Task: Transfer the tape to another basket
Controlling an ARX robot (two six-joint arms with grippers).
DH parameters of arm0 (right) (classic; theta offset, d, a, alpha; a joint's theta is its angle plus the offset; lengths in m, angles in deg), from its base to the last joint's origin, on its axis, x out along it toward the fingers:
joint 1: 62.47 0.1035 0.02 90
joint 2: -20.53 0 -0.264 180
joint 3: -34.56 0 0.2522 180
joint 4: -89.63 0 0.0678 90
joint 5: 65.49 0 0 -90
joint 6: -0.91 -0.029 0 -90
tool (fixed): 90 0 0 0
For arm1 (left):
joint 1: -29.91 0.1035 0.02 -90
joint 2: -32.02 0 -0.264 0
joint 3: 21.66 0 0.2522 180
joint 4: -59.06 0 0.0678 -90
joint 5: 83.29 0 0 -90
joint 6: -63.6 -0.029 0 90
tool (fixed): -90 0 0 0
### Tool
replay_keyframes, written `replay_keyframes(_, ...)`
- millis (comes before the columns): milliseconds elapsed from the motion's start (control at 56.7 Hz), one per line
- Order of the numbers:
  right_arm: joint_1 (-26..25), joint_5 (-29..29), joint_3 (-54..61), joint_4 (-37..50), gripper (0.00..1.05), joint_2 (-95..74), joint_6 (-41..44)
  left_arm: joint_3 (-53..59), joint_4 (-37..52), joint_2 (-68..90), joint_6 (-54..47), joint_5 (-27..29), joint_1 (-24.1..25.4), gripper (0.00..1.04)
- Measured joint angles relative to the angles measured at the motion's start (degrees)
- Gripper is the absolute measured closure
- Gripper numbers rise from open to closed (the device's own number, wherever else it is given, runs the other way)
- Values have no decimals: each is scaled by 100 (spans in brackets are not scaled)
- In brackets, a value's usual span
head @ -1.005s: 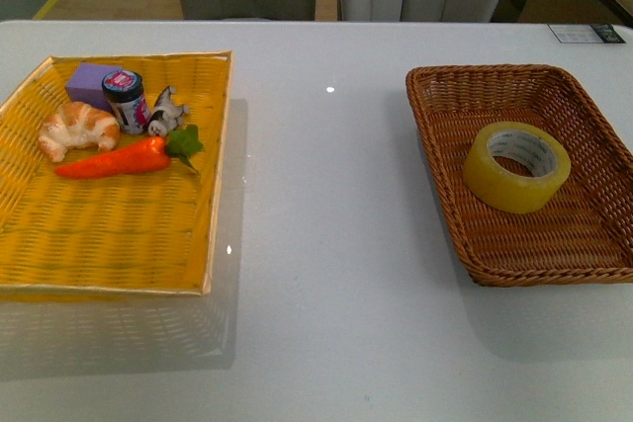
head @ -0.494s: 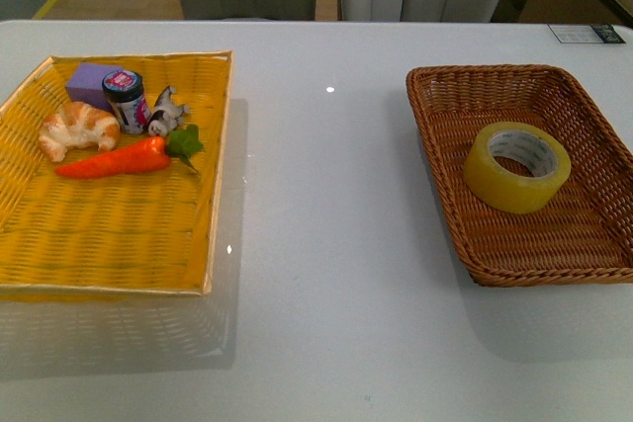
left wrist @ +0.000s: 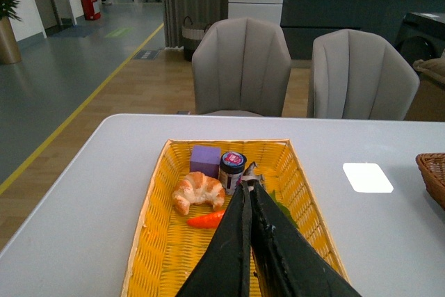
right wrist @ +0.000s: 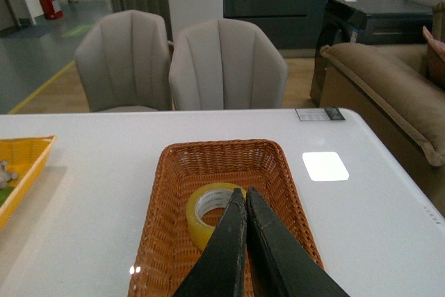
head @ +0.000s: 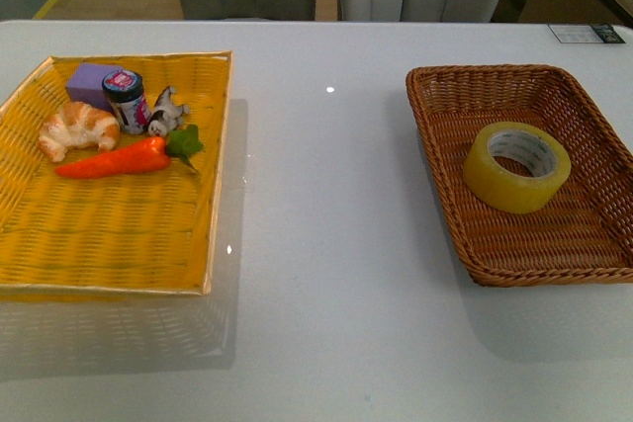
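The yellow tape roll (head: 516, 166) lies flat in the brown wicker basket (head: 447, 150) at the table's right. It also shows in the right wrist view (right wrist: 206, 211), inside the same basket (right wrist: 167, 199). My right gripper (right wrist: 243, 193) is shut and empty, held above and short of the tape. My left gripper (left wrist: 246, 186) is shut and empty, held above the yellow tray (left wrist: 158, 241). Neither arm shows in the front view.
The yellow flat tray (head: 119, 244) at the left holds a croissant (head: 77, 127), a carrot (head: 117, 160), a purple block (head: 91, 80), a small jar (head: 126, 99) and a little figurine (head: 168, 111). Two grey chairs (left wrist: 243, 67) stand beyond the white table.
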Motion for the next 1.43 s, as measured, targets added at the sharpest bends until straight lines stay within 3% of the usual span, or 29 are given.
replay_keyframes(71, 0, 0, 0, -92, 103, 90, 0, 0, 0, 0, 0, 0, 0, 103)
replay_keyframes(159, 0, 4, -2, -1029, 103, 896, 2, 0, 0, 0, 0, 2, 0, 103)
replay_keyframes(370, 2, 7, -2, -1088, 103, 1051, 0, 0, 0, 0, 0, 2, 0, 103)
replay_keyframes(458, 2, 4, -2, -1088, 87, 1058, 9, 0, 0, 0, 0, 0, 0, 103)
replay_keyframes(617, 0, 4, -2, -1091, 53, 1060, 9, 0, 0, 0, 2, 2, 0, 71)
replay_keyframes(864, 2, 4, -2, -1091, 10, 1060, 9, 0, 0, 0, 2, 2, 0, 26)
replay_keyframes(899, 2, 4, -2, -1091, 7, 1060, 7, 0, 0, 0, 2, 2, 0, 21)
replay_keyframes(987, 0, 4, -2, -1091, 9, 1060, 9, 0, 0, 0, -4, 2, 0, 7)
replay_keyframes(1428, 2, 4, -2, -1091, 9, 1060, 9, 0, 0, 0, -9, 2, 0, 9)
